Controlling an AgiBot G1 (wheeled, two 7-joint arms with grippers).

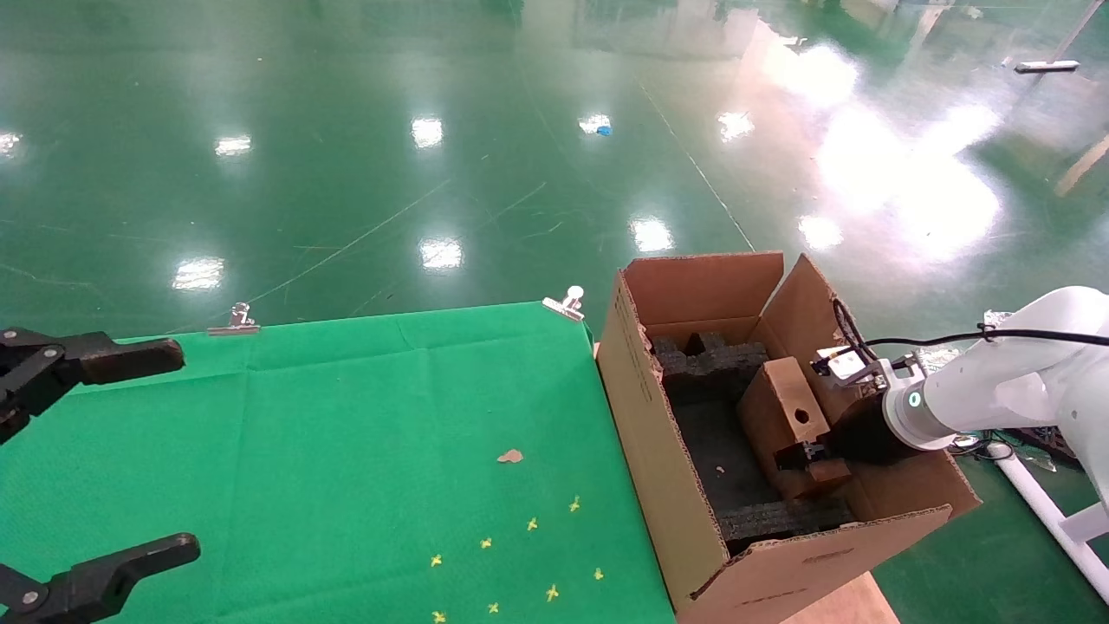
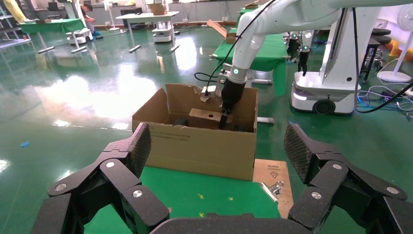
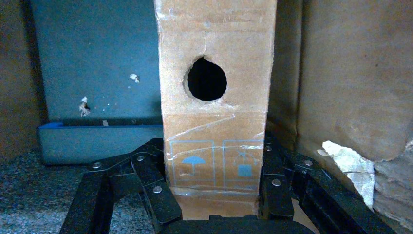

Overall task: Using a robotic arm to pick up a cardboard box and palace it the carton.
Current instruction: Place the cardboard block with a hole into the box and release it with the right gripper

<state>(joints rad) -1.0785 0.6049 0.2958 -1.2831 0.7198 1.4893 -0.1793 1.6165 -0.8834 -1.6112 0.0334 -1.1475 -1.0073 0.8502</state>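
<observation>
One arm works: at lower right the robotic arm point(image 1: 953, 403) has its jaws clenched on the cardboard box point(image 1: 784, 414), inside the carton point(image 1: 658, 451). Next: let go. Left gripper point(image 1: 95, 451) hangs spread at far left.

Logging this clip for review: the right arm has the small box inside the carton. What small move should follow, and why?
Probably lower it slightly, then release. The right pincer is shut on the cardboard box, which sits tilted inside the carton, above the black foam inserts; whether it already rests on them cannot be told. The left pincer is open over the green table.
</observation>
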